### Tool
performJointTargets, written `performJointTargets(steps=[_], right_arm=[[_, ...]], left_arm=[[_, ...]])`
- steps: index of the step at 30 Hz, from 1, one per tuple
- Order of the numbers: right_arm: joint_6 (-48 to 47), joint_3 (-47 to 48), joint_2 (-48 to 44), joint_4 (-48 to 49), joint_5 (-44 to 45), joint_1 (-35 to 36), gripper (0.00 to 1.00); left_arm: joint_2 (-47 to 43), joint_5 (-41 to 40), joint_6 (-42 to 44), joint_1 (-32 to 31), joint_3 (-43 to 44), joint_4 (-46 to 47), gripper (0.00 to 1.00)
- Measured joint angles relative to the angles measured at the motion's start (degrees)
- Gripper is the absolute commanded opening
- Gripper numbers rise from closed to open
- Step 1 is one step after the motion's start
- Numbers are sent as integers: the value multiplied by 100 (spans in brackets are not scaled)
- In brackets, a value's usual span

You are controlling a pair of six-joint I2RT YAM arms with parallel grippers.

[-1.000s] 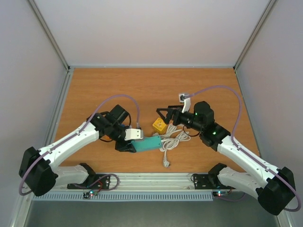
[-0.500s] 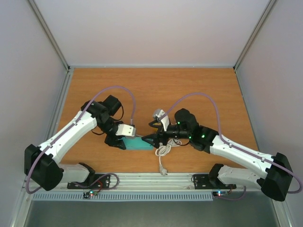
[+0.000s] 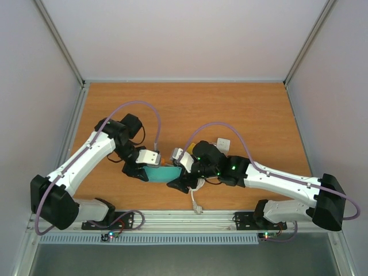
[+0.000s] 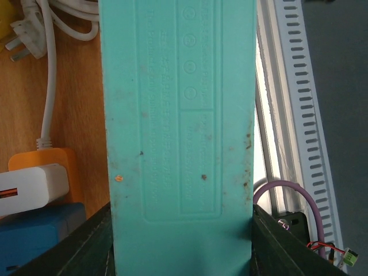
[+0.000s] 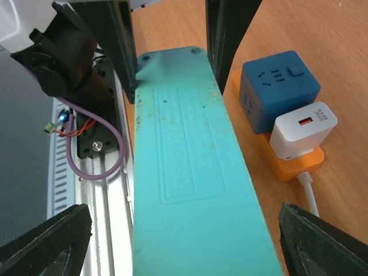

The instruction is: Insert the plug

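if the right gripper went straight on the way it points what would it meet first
The teal power strip: it lies between the open jaws of the right gripper, so advancing would likely bring it against the palm. Beyond, the left gripper clamps its far end.

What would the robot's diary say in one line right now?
left claw: shut on teal power strip, underside showing | right claw: open, straddling strip's other end | white plug: not yet inserted

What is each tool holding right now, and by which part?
The left tool grips the teal power strip across its long edges near one end. The right tool holds nothing; it stands open astride the strip's other end.
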Motion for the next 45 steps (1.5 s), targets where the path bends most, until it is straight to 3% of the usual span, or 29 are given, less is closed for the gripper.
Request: performJointTargets(steps=[7, 12, 20, 21, 23, 25, 26, 29, 32, 35, 38, 45], right_arm=[[-125, 219, 275, -111, 122, 17, 83], [-184, 474, 498, -245, 118, 17, 65], [-190, 557, 680, -455, 96, 35, 65], [-190, 562, 680, -463, 98, 35, 62], [-164, 584, 680, -492, 79, 33, 44], [-304, 619, 680, -529, 22, 33, 17], [-424, 638, 680, -564, -22, 46, 4], [-542, 734, 680, -706, -131, 11, 1], [133, 883, 719, -743, -376, -299, 1], [837, 1086, 817, -710, -660, -772, 1], [1751, 1425, 1128, -682, -1209, -1335, 1], [3711, 1733, 1641, -374, -2444, -2227, 1]], left_arm=[[-9, 57, 48, 0, 24, -46, 1], [-20, 57, 127, 0, 26, -57, 1], [-133, 55, 168, 2, 103, -70, 1], [-146, 55, 173, 2, 133, -79, 1], [-168, 48, 181, 2, 170, -74, 2], [-192, 46, 245, 11, 170, -79, 23], [-201, 55, 247, 11, 166, -155, 44], [-439, 55, 85, 7, 15, 37, 76], [-1139, -63, -144, 7, -313, 1012, 95], [-2332, -275, -415, 11, -894, 2433, 100], [-3187, -468, -450, 9, -1154, 3270, 100], [-3335, -824, -149, 7, -1427, 4747, 99]])
